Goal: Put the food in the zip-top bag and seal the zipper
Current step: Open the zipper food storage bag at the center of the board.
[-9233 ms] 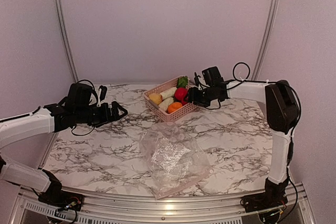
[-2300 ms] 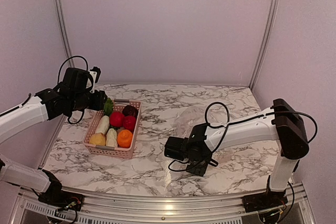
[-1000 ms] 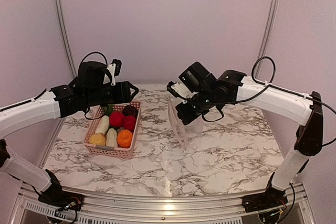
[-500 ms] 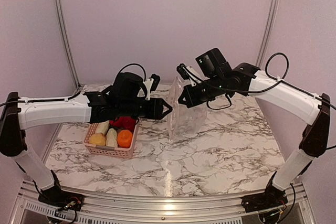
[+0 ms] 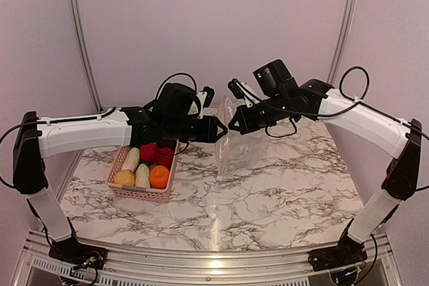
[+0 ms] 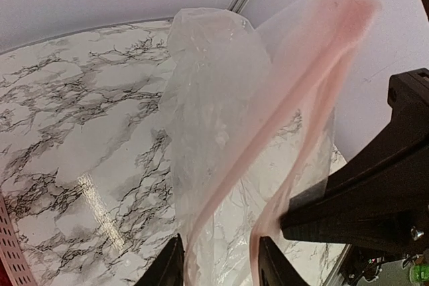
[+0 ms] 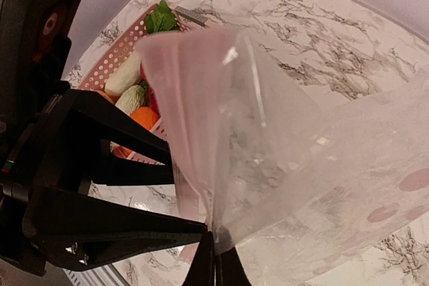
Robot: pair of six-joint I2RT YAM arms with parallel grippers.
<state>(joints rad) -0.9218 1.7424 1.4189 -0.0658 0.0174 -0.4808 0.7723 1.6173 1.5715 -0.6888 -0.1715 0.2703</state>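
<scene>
The clear zip-top bag (image 5: pixel 234 151) hangs upright above the table, and my right gripper (image 5: pixel 233 124) is shut on its top edge. In the right wrist view the closed right gripper (image 7: pixel 216 254) pinches a fold of the bag (image 7: pixel 268 138). My left gripper (image 5: pixel 218 128) faces the bag mouth from the left. Its fingers are apart, and the pink-tinted zipper (image 6: pixel 295 78) strips run down between them to the left gripper (image 6: pixel 218 262). The food lies in the pink basket (image 5: pixel 144 194): red piece (image 5: pixel 149 152), orange (image 5: pixel 159 177), white radish (image 5: pixel 131 159), yellow fruit (image 5: pixel 124 177).
The basket stands at the table's left, under my left forearm. In the left wrist view the right gripper's black body (image 6: pixel 375 199) fills the right side, close to my left fingers. Marble table (image 5: pixel 281 199) lies beneath the hanging bag.
My left arm swung right, over the basket, up to the bag's mouth, and its jaws narrowed. My right gripper lifted the bag and now holds it nearly still.
</scene>
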